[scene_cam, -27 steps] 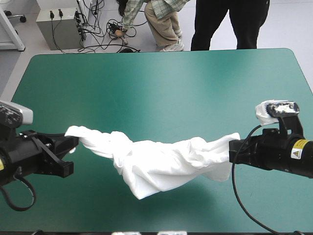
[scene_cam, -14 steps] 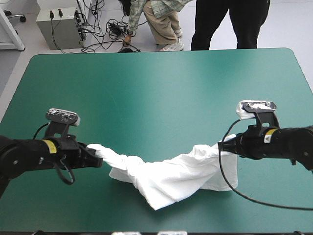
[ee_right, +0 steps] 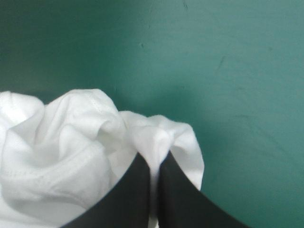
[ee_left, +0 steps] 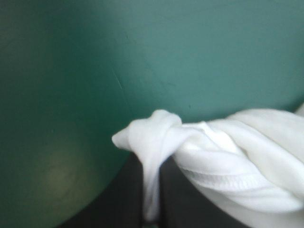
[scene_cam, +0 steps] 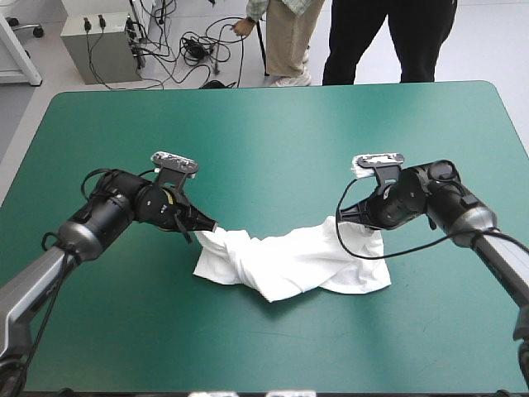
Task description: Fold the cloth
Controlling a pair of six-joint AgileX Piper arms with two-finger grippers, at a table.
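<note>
The left gripper point(ee_left: 151, 164) has its jaws clenched on a thin pinch of the T-shirt point(scene_cam: 289, 260): a narrow strip of white cloth runs down between them, and just ahead of the tips the fabric bunches into a small rolled knob. A thick, twisted fold with a stitched hem leads away from that knob to one side of the gripper. The right gripper point(ee_right: 154, 159) is likewise clamped on the shirt, its jaws all but meeting in a point with a sliver of white between them, and a puffed fold stands up right at the tips. More crumpled cloth with a seam lies beside and under it. From above, both grippers sit low over the table point(scene_cam: 273, 141), well apart, each holding one end of the shirt. The shirt stretches between them as a wrinkled, sagging band. Its two ends are raised to the grippers and its bulk rests on the teal-green cover. It lies around the middle of the table's width, nearer the near edge than the far one.
</note>
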